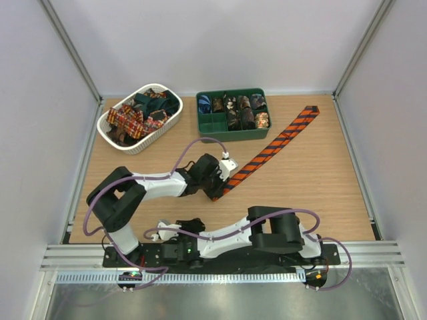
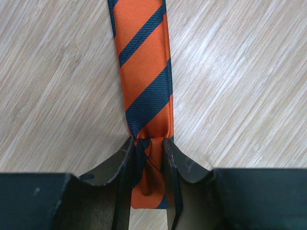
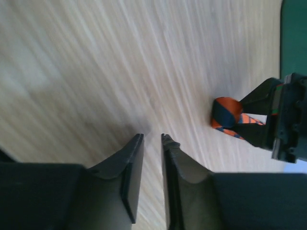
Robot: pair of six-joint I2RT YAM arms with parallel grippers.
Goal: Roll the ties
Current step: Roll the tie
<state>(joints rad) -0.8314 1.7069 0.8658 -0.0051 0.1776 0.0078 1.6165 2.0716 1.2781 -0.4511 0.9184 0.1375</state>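
The light wooden table (image 1: 320,193) looks smooth, so the fabric has little to catch on. If I turn my wrist too fast, I judge the whole strip will slide along with me instead of winding.

The orange-and-black diagonally striped fabric necktie (image 1: 275,141) lies flat and straight. It runs diagonally from its wide pointed end near the back right to its narrow end in front of my left arm. Its middle passes just beside a corner of the green plastic compartment tray (image 1: 230,135), and dragging could swing the length against that wall.

My left gripper (image 2: 149,143) is clamped on the narrow end, squeezing the fabric edgewise with a small fold bunched between the jaws. The satin looks slippery, so the end could slip out. The first turn could also go crooked and telescope into a cone.

My right gripper (image 3: 152,140) hovers low over bare wood, jaws slightly parted on nothing, apart from the tie. Unless it comes in to press the coil, the small curled end (image 3: 226,112) may spring loose.
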